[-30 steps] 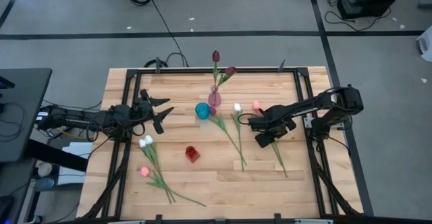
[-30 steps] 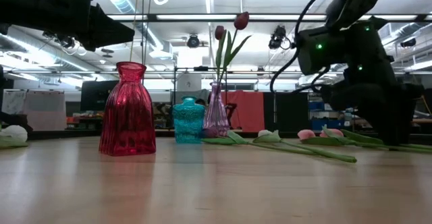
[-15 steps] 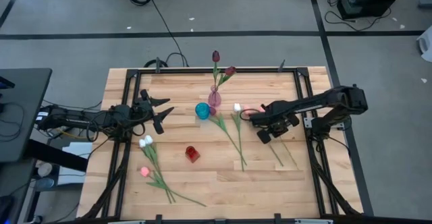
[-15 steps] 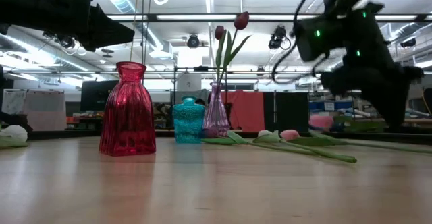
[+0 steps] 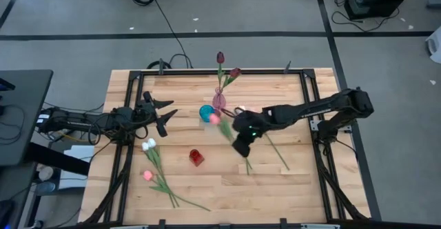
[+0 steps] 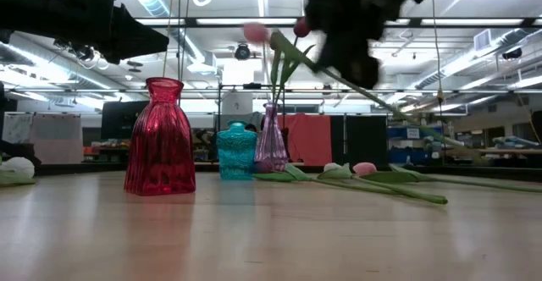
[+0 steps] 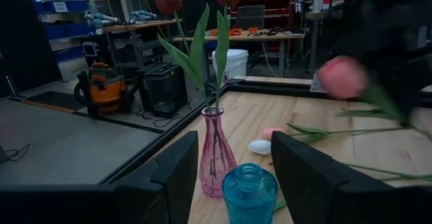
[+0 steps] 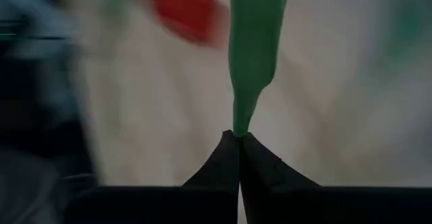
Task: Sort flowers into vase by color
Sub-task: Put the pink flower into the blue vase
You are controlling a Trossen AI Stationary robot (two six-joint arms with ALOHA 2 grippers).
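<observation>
Above the middle of the wooden counter (image 5: 275, 187), the right gripper (image 5: 242, 145) carries a pink-headed artificial tulip (image 5: 214, 118) with a long thin green stem and leaf, lifted clear of the boards. Its jaws are pinched shut on the green stem, which runs out from between the fingertips (image 8: 229, 158). The pink head hangs near the small teal glass vase (image 5: 206, 112) and the slim pink glass vase (image 5: 218, 101) holding two maroon tulips (image 5: 220, 57). The left gripper (image 5: 165, 114) waits at the left with jaws spread. No writing is readable.
</observation>
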